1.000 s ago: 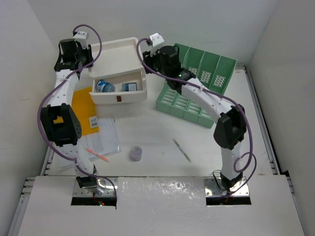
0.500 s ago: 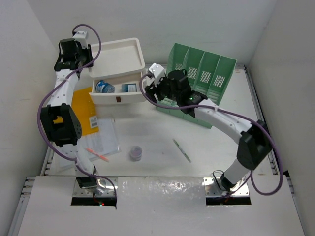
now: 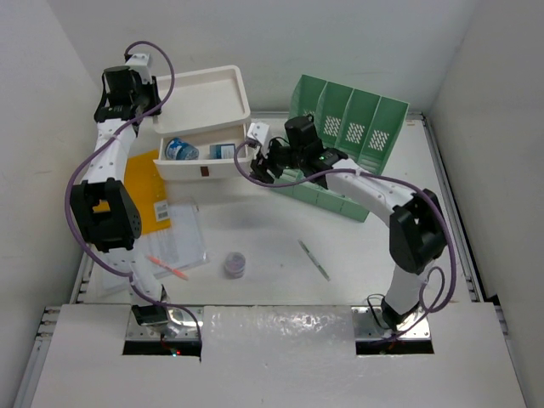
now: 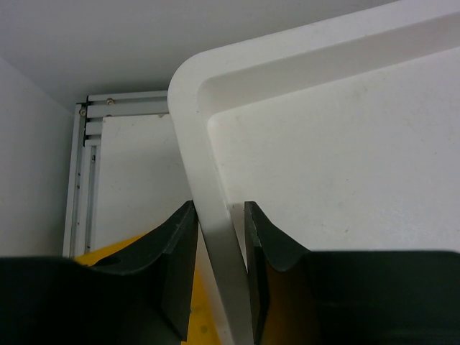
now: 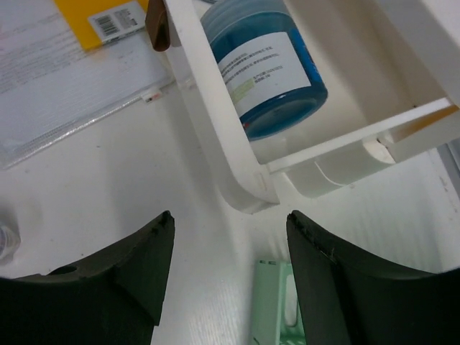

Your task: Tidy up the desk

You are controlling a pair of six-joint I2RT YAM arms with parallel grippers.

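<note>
The desk [image 3: 280,229] is a white tabletop with metal rails. At its far left stands a white drawer box [image 3: 204,93] with one drawer [image 3: 208,166] pulled out; a blue jar [image 5: 269,65] lies inside. My left gripper [image 3: 127,92] is shut on the box top's left rim [image 4: 208,180], one finger on each side. My right gripper [image 5: 230,215] hangs open just in front of the drawer's right front corner [image 5: 248,190], touching nothing. In the top view the right gripper [image 3: 262,161] sits between the box and the green file rack [image 3: 348,127].
A yellow envelope [image 3: 144,191] and clear-sleeved papers [image 3: 178,238] lie left of centre, with an orange pen [image 3: 168,268] on them. A small purple pot [image 3: 235,264] and a thin pen [image 3: 313,259] lie mid-desk. The rack's green base [image 5: 277,302] is close under my right fingers.
My right arm has swung from beside the box's back right corner down to the open drawer's front right corner, jaws spread. The left arm has kept its grip.
</note>
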